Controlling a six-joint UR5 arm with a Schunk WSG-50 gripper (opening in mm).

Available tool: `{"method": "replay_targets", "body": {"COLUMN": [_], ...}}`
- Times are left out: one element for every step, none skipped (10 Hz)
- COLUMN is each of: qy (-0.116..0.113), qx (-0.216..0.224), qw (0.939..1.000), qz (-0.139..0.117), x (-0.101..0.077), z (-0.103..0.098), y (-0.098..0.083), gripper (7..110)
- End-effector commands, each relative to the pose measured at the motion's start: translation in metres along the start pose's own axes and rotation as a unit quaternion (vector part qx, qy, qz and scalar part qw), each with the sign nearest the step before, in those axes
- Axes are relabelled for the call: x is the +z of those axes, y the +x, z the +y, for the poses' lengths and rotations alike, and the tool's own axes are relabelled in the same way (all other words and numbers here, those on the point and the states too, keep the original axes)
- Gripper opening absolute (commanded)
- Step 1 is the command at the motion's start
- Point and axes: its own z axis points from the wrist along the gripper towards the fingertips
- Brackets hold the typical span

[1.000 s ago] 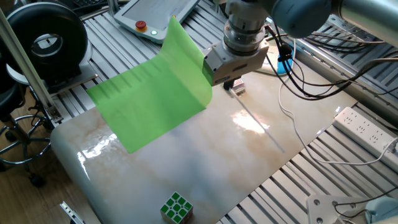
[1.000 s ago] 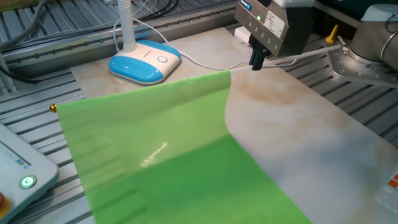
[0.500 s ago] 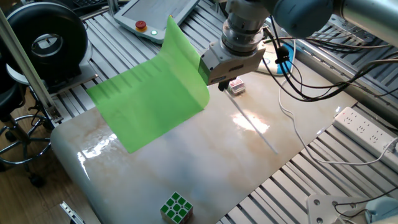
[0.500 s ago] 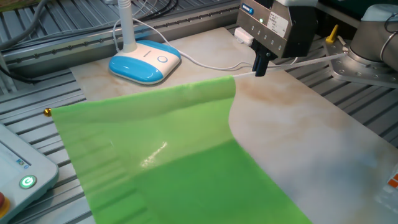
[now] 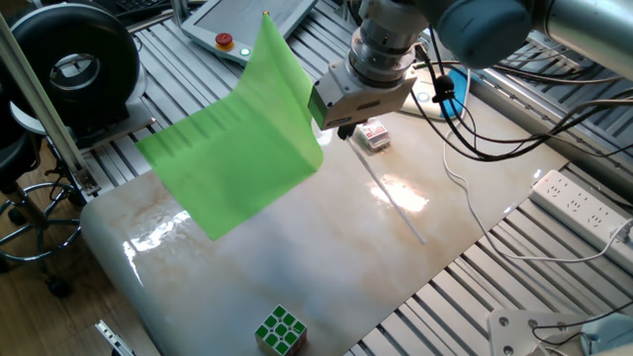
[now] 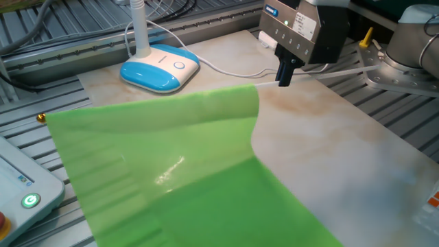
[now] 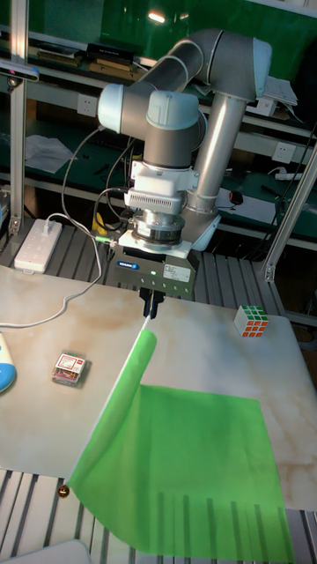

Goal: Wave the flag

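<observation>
Your pincer (image 7: pixel 151 304) is closed on the thin white stick of the flag (image 7: pixel 189 449), holding it low above the far side of the table (image 5: pixel 326 267). Around it you have a small red-and-white box (image 5: pixel 373 136) lying on the table just beside the pincer, a puzzle cube (image 5: pixel 281 328) well apart at the near edge in one fixed view, and a blue-and-white lamp base (image 6: pixel 160 66) with its white cable close behind the pincer in the other fixed view. A white power strip (image 5: pixel 584 206) lies off the table to the right. The bright green sheet hangs from the stick in a curve, its lower part spread flat on the table and over its edge. A small gold knob (image 6: pixel 41 117) tips the stick's free end.
</observation>
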Motion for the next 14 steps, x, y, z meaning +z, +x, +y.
{"method": "replay_targets", "body": {"qy": [-0.004, 0.001, 0.009, 0.017, 0.021, 0.024, 0.024, 0.022, 0.023, 0.024, 0.025, 0.024, 0.025, 0.019], "qx": [0.003, 0.001, -0.003, -0.008, -0.012, -0.016, -0.02, -0.023, -0.024, -0.026, -0.026, -0.024, -0.021, -0.014], "qw": [1.0, 1.0, 0.9999, 0.9998, 0.9997, 0.9995, 0.9993, 0.9992, 0.999, 0.9988, 0.9987, 0.9988, 0.9989, 0.9995], "qz": [-0.008, -0.007, -0.004, -0.001, 0.004, 0.011, 0.018, 0.022, 0.03, 0.034, 0.035, 0.037, 0.035, 0.023], "x": [-0.001, -0.001, -0.001, -0.001, -0.002, -0.002, -0.002, -0.002, -0.002, -0.002, -0.002, -0.002, -0.002, -0.002], "z": [0.001, -0.001, -0.005, -0.009, -0.011, -0.013, -0.013, -0.012, -0.012, -0.013, -0.013, -0.013, -0.013, -0.01], "y": [-0.005, -0.004, -0.003, -0.001, 0.001, 0.005, 0.008, 0.01, 0.014, 0.016, 0.017, 0.017, 0.016, 0.011], "gripper": [7, 7, 7, 7, 7, 7, 7, 7, 7, 7, 7, 7, 7, 7]}}
